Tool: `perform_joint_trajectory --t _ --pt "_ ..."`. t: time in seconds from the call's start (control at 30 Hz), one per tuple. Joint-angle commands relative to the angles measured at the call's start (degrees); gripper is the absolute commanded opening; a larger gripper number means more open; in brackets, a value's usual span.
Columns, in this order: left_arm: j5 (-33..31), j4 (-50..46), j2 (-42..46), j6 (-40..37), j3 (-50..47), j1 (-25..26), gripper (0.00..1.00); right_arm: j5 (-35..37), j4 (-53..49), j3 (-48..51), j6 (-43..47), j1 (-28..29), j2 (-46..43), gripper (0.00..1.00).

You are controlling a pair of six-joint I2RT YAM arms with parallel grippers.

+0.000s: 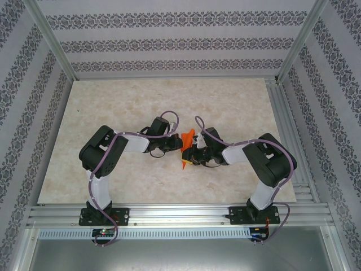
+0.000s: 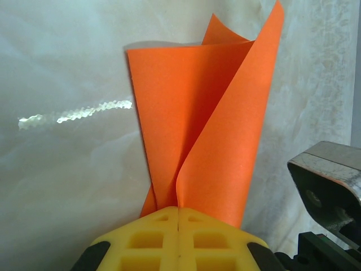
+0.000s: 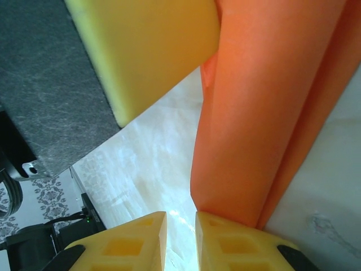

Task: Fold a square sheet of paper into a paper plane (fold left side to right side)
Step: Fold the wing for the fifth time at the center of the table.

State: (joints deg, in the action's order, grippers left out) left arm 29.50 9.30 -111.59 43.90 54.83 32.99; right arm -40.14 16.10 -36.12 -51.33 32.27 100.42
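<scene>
The square sheet of paper (image 1: 185, 148) is bright orange and folded into a narrow pointed shape, held off the table between the two arms. My left gripper (image 1: 177, 148) is shut on its left edge. In the left wrist view the yellow fingertips (image 2: 163, 220) meet with the paper (image 2: 208, 124) rising from them in two loose flaps. My right gripper (image 1: 193, 156) reaches over the lower part of the paper to its left edge. Its yellow fingers (image 3: 225, 237) stand a little apart with only table between them, so that gripper (image 3: 180, 217) is open. The paper (image 3: 259, 113) rests against the outer side of its right finger.
The pale marble tabletop (image 1: 141, 107) has free room all around the arms. An aluminium rail (image 1: 180, 214) runs along the near edge and patterned walls enclose the other sides. The left gripper's yellow finger (image 3: 146, 51) hangs close above in the right wrist view.
</scene>
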Motion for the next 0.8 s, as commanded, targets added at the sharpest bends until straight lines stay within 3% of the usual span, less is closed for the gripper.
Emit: perform_joint_trajectory --t 0.0,0.37,0.6,0.77 --pt "-1.2 0.0 -2.1 -1.3 1.0 -0.5 0.00 1.6 -0.6 -1.2 1.2 0.9 1.7 0.21" --pt "-0.9 0.3 -1.9 -0.9 1.0 -0.5 0.00 2.2 -3.3 -1.6 1.6 0.8 2.8 0.21" --pt "-0.8 -2.3 -0.3 -2.1 3.6 -0.7 0.03 5.9 -15.8 -3.9 6.0 1.0 1.9 0.21" --pt "-1.1 -5.9 0.8 -3.5 7.2 -1.2 0.04 7.3 -18.7 -4.3 6.2 1.3 2.2 0.21"
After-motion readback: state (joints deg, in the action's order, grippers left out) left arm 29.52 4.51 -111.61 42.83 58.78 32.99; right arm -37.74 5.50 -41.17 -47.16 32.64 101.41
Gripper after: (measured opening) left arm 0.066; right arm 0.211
